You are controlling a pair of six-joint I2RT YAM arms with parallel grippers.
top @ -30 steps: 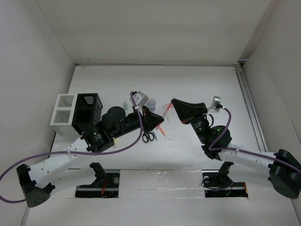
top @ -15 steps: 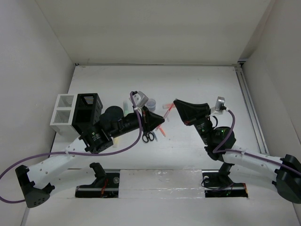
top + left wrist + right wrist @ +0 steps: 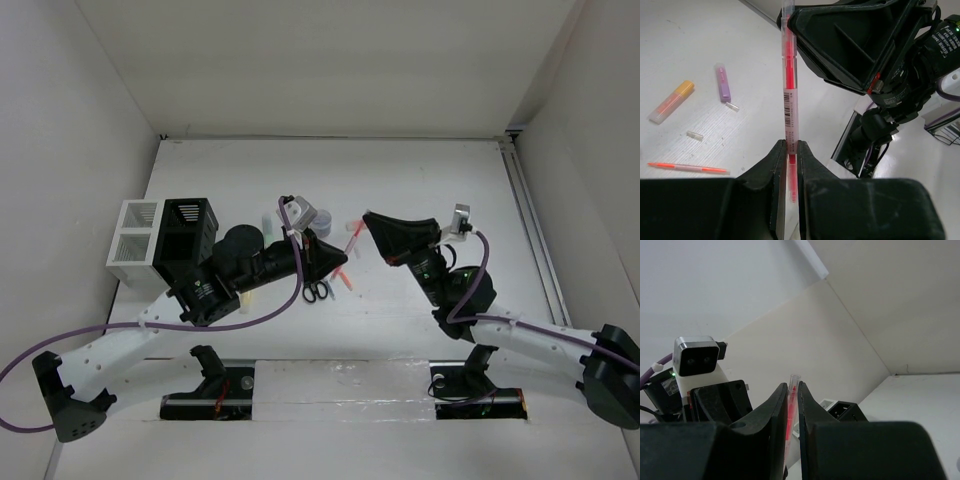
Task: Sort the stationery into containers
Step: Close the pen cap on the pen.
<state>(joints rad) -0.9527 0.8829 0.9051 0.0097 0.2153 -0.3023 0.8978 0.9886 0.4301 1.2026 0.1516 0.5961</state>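
I count two containers at the left edge of the tabletop (image 3: 450, 170), touching side by side: one white organiser (image 3: 133, 232) with two compartments and one black organiser (image 3: 186, 233).

Loose stationery on the tabletop, from my left wrist view:
- one orange-capped highlighter (image 3: 671, 101)
- one purple highlighter (image 3: 722, 83)
- one thin orange pen (image 3: 688, 167)
- two small clear bits (image 3: 695, 135), too small to identify

From above I also count one pair of black-handled scissors (image 3: 317, 290) just under my left arm. One round greyish-purple piece (image 3: 320, 215) lies beyond it, and one pale green stub (image 3: 268, 222) sits beside that arm.

One red pen (image 3: 789, 95) is off the tabletop, up in the air between my two arms, well right of the containers. My left gripper (image 3: 790, 145) has its jaws drawn in to the pen's width, clamped on its lower end, and the barrel stands straight out from them. My right gripper (image 3: 793, 387) meets it from the other side. Its jaws are narrowed to a slit with the pen's upper end inside, touching both fingers, so both grippers grip this same pen.
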